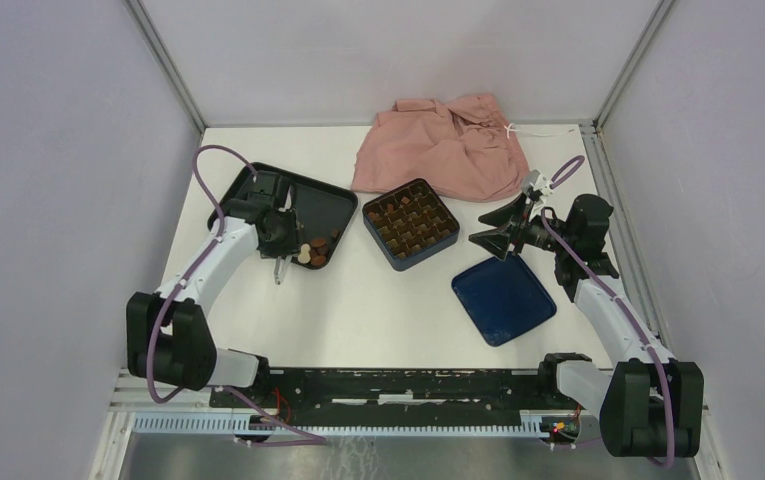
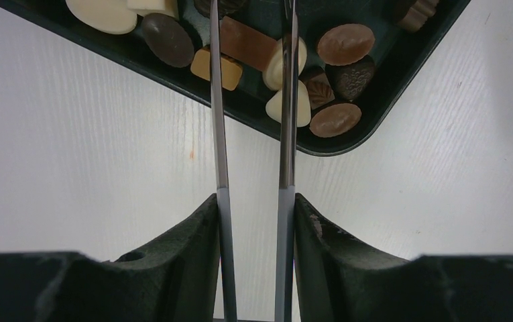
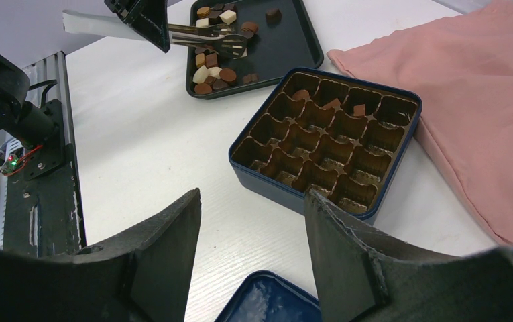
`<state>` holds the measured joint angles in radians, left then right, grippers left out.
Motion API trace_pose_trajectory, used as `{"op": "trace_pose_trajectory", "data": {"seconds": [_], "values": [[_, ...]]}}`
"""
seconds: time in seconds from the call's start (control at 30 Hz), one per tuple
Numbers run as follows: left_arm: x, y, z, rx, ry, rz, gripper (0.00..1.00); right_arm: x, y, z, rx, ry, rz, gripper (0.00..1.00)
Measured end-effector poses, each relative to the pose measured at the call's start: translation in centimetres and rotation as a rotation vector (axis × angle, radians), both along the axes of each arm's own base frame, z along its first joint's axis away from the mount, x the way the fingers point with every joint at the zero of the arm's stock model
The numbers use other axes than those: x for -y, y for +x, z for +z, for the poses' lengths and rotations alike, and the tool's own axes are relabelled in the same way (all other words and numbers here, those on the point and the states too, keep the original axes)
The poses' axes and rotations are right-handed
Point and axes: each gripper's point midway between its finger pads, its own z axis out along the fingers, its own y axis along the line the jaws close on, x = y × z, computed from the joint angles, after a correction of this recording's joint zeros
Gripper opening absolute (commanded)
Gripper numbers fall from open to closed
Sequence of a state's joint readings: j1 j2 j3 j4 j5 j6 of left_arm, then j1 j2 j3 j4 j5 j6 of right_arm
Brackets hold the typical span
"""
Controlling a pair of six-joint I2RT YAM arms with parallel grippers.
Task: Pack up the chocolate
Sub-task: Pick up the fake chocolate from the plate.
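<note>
The chocolate (image 1: 316, 250) lies as several brown, tan and cream pieces in the near right corner of a black tray (image 1: 333, 205). It also shows in the left wrist view (image 2: 346, 44) and the right wrist view (image 3: 213, 70). My left gripper (image 1: 280, 248) (image 2: 253, 201) is shut on metal tongs (image 2: 220, 100), whose blades reach over the pieces. The blades stand slightly apart and their tips are out of the left wrist view. The dark blue box (image 1: 410, 225) (image 3: 260, 176) holds a few pieces (image 3: 359, 109). My right gripper (image 1: 493, 238) (image 3: 252, 194) is open and empty, right of the box.
The blue lid (image 1: 503, 298) (image 3: 267, 302) lies on the table below my right gripper. A pink cloth (image 1: 443, 145) (image 3: 468, 87) lies crumpled behind the box. Grey walls close in the table on three sides.
</note>
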<state>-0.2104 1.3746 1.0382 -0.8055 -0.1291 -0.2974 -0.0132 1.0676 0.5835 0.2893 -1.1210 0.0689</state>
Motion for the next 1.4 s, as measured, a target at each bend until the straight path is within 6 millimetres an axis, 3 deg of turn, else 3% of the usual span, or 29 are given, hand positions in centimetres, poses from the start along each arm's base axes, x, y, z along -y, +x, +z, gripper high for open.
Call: {"op": "trace_pose_trajectory", "data": {"seconds": [0.73,1.03,1.4], "values": [[0.7,1.0,-1.4,-0.05,-0.016,-0.011,0.46,0.0,0.0,0.0,0.003,-0.002,0.0,0.64],[1.1,1.0,-1.4,-0.052,-0.038,-0.023,0.07,0.0,0.0,0.0,0.005,-0.003,0.001,0.64],[1.9,1.1,0.5,0.004,-0.087,-0.043,0.02,0.0,0.0,0.0,0.005,-0.003,0.0,0.64]]}}
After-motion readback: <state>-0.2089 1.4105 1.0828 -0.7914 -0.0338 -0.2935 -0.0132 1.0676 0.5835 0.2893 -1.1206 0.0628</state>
